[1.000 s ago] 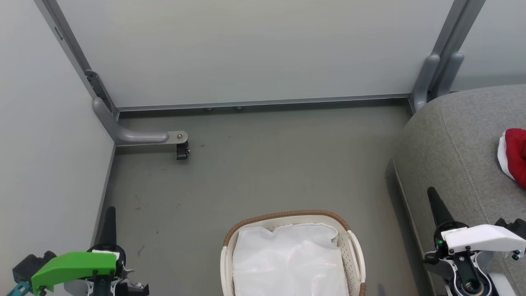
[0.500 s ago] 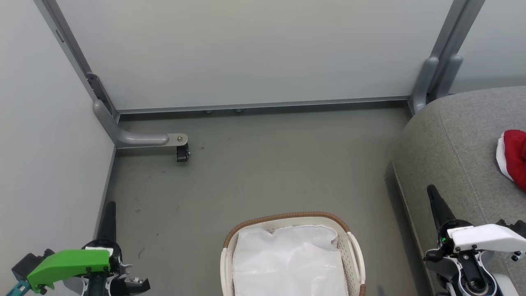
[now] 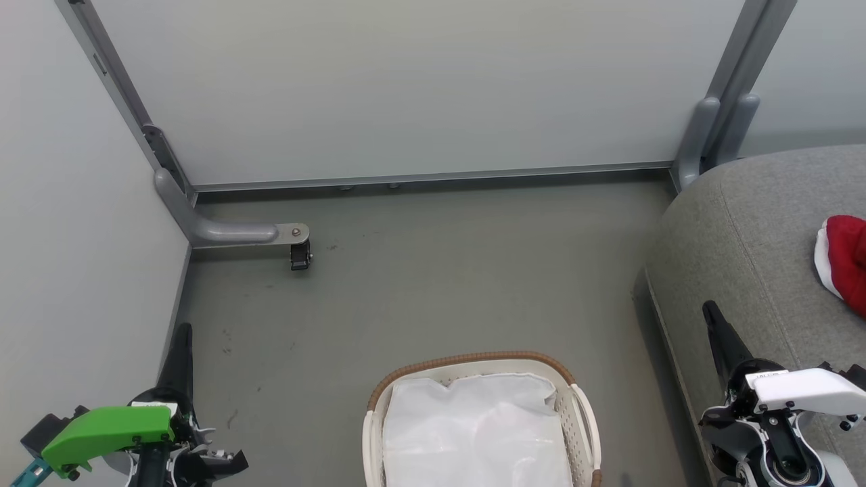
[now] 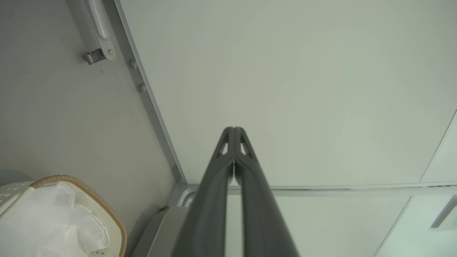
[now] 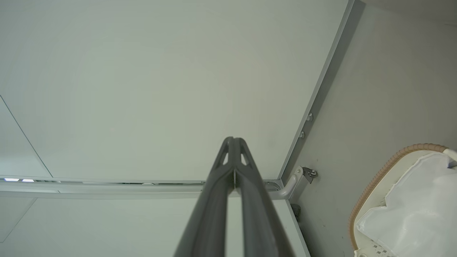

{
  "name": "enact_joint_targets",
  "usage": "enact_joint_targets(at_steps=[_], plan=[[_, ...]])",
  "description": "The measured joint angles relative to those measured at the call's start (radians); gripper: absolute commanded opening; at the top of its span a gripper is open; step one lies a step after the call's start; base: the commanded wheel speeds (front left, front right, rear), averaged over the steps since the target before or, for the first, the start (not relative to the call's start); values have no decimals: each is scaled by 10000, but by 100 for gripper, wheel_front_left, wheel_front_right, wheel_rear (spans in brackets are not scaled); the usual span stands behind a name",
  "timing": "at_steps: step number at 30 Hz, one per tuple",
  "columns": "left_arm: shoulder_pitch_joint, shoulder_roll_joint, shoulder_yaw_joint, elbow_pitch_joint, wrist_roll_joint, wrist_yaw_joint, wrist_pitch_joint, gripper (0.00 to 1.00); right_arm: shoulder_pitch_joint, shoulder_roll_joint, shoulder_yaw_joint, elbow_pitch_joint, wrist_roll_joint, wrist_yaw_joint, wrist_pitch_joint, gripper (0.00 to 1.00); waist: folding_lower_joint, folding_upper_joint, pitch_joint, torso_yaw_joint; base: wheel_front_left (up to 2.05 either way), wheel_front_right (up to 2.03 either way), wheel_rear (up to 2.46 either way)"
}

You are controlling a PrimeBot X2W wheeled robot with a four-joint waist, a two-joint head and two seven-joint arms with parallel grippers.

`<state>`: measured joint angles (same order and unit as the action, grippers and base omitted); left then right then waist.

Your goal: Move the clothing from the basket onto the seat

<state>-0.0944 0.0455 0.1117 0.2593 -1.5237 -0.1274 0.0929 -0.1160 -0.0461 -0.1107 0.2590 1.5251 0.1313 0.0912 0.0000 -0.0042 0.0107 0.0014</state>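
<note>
Head view: basket (image 3: 473,356) is recorded on the floor (image 3: 419,284), beside the seat's lower edge. Its inside is covered by the white liner (image 3: 473,433), and no red fabric is noted on the part in frame; the basket's near end is cut off. Clothing (image 3: 846,260), red with a white edge, is seen lying on the seat (image 3: 744,230), well in from the rounded corner next to the wall panel (image 3: 419,88), and is partly cut by the frame.

Left gripper (image 3: 181,338): the 2 fingers are pressed together with nothing between them, as confirmed in the left wrist view. Right gripper (image 3: 714,321): likewise closed on nothing, as confirmed in the right wrist view. Both are held low, 1 at each side of the basket, touching neither basket nor seat, with fingers aimed at the wall panel. This is judged a parked pose that leaves the head camera's sight of the basket unblocked.

Task is judged complete or nearly so, given the garment resting on the seat. The hidden near end of the basket would have to be checked before that is logged as done
</note>
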Motion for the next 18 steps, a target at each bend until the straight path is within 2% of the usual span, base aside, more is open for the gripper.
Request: enact_joint_targets(at_steps=[13, 18], plan=[[-58, 8, 13, -128, -869, -2, 213, 0, 21, -10, -23, -125, 851, 0, 242, 0, 0, 0, -77, -14, 0, 0, 0], [-83, 10, 13, -140, -874, -2, 215, 0, 22, -12, -25, -130, 859, 0, 242, 0, 0, 0, -77, -15, 0, 0, 0]])
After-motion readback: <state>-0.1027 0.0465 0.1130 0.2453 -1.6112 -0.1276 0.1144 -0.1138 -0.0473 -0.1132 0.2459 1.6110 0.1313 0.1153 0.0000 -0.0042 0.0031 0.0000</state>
